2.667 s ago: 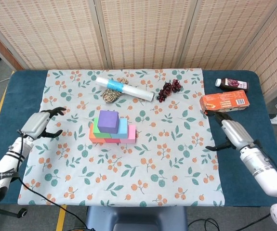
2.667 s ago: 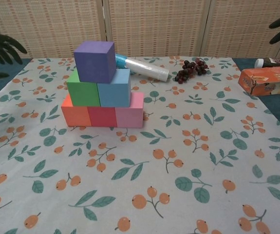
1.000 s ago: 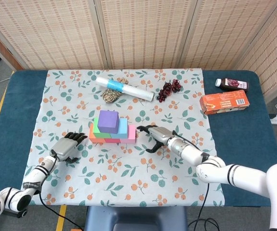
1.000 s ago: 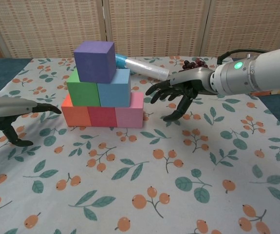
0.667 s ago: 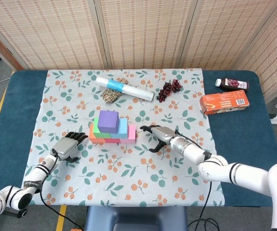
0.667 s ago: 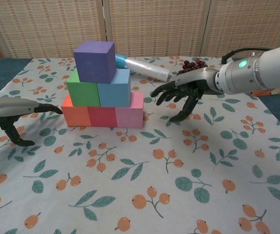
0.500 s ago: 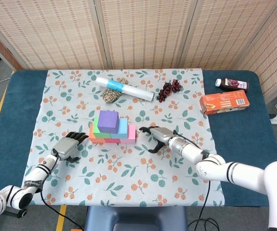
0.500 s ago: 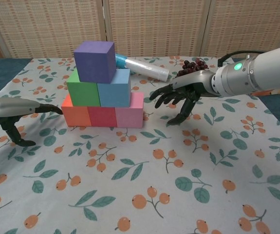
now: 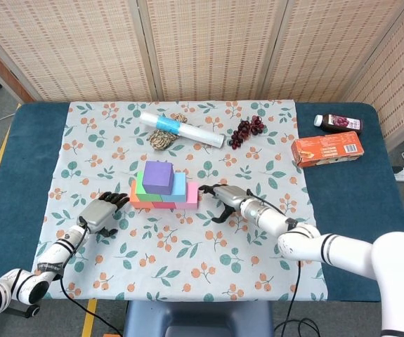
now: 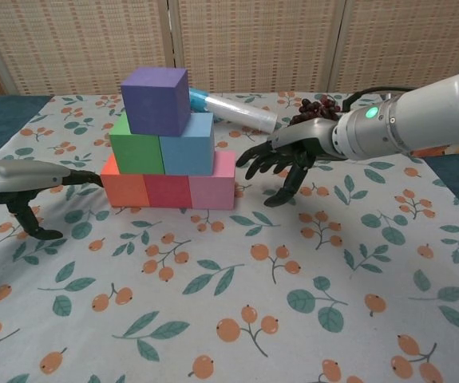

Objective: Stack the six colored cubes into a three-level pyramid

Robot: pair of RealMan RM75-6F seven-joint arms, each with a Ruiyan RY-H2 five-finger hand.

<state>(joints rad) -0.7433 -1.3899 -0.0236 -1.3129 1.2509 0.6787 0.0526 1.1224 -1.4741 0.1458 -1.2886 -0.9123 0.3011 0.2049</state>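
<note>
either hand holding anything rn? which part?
Nothing held. Left hand and right hand are both open and empty, flanking the bottom row of the finished pyramid.

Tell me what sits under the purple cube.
The purple cube rests on the green cube and blue cube, sitting more over the green. Below them lie the orange, red and pink cubes. The middle cubes' top faces are mostly covered.
</note>
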